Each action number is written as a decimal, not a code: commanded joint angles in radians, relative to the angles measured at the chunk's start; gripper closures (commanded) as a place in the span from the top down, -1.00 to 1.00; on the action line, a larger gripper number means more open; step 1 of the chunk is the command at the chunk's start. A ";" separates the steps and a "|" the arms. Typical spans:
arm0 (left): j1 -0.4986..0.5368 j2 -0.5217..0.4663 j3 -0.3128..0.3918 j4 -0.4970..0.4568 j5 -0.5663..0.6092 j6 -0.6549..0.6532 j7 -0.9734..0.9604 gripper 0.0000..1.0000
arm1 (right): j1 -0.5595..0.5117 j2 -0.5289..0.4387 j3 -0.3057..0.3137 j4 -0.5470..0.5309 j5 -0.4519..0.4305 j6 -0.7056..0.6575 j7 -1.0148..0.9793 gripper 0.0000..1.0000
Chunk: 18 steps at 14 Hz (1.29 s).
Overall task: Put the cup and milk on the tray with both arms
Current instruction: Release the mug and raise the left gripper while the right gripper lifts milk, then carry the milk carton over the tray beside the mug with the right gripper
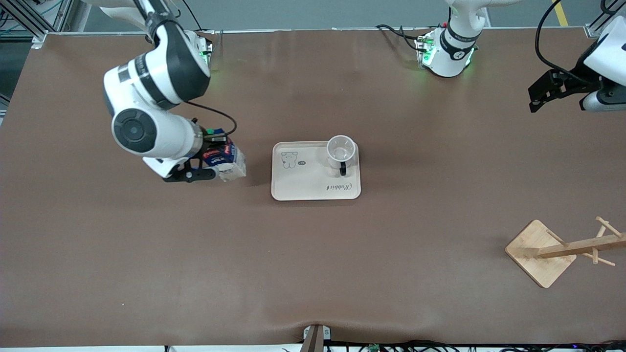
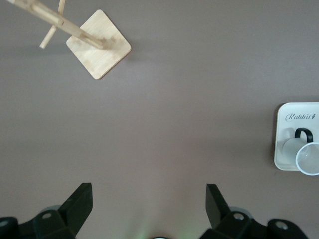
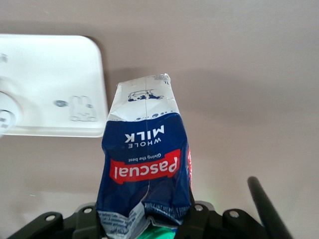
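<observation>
The right claw was clamped on the milk, and the carton hung tilted in its grip, green cap toward the wrist and pale bottom end pointing away, over the bare table just beside the tray on the right arm's side. In the right wrist view the milk filled the middle of the shot, red label and "WHOLE MILK" lettering plain to read, crumpled where the fingers pinched it, with a corner of the tray showing past it.

The cup stood upright on the tray, at the corner toward the arms' bases and the left arm's end, its black handle turned toward the front camera.

The left claw waited high over the left arm's end of the table, jaws spread wide with nothing between them. A wooden rack stood near the front camera on that same end, well apart from the tray.
</observation>
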 commanded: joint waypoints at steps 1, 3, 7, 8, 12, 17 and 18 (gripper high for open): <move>0.005 -0.036 0.009 -0.047 -0.021 0.022 0.012 1.00 | 0.062 0.075 -0.008 0.098 0.020 -0.012 0.105 -1.00; 0.005 -0.032 0.011 -0.049 -0.021 0.022 0.012 1.00 | 0.099 0.112 -0.008 0.131 0.019 -0.008 0.144 -1.00; 0.012 -0.032 0.011 -0.049 -0.035 0.007 0.015 1.00 | 0.137 0.181 -0.008 0.215 0.049 -0.008 0.204 -1.00; 0.015 -0.032 0.014 -0.049 -0.041 0.006 0.015 1.00 | 0.148 0.195 -0.008 0.230 0.064 -0.006 0.211 -1.00; 0.025 -0.030 0.020 -0.047 -0.051 0.006 0.013 1.00 | 0.226 0.261 -0.008 0.235 0.068 0.098 0.328 -1.00; 0.025 -0.033 0.020 -0.047 -0.051 0.006 0.013 1.00 | 0.265 0.313 -0.010 0.237 0.066 0.138 0.397 -1.00; 0.025 -0.033 0.020 -0.047 -0.051 0.006 0.013 1.00 | 0.266 0.319 -0.010 0.237 0.065 0.140 0.396 -1.00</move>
